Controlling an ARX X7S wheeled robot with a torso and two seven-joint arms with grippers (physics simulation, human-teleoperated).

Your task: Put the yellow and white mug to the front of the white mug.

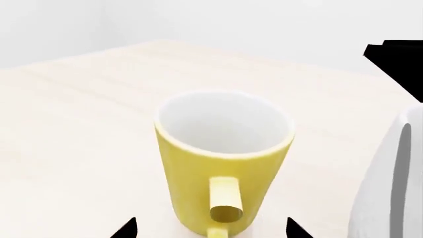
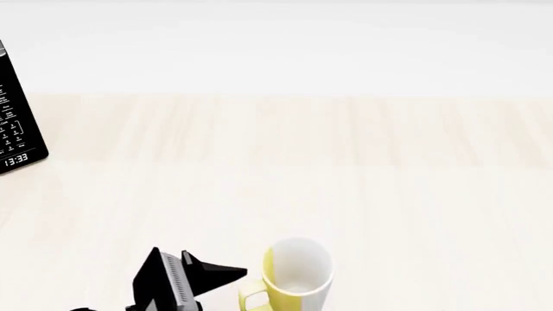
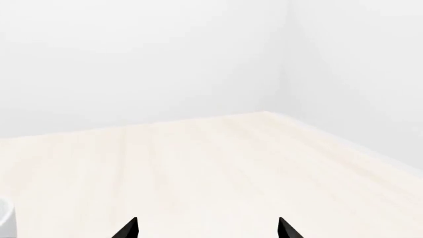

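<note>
Your left claw (image 2: pixel 226 272) sits released at the near edge of the table (image 2: pixel 346 162), just beside the yellow and white mug (image 2: pixel 292 278), on the mug's handle side. In the left wrist view its two black fingertips (image 1: pixel 127 229) stand spread apart on either side of the mug's base, with the yellow handle pointing back between them; they do not appear to touch the mug. Your right claw (image 3: pixel 206 229) is also released: only its two dark tips show in the right wrist view, wide apart over bare tabletop with nothing between them. It does not show in the head view.

By size, the pale wood table comes first, running off to a white wall. A black appliance (image 2: pixel 19 110) with a keypad and a lit "13:33" display stands well apart from the yellow and white mug, far off toward the table's left edge. The white mug (image 1: pixel 390 183) stands just beside the yellow and white mug in the left wrist view, only partly in frame. The yellow and white mug stands upright, its white inside open to view.
</note>
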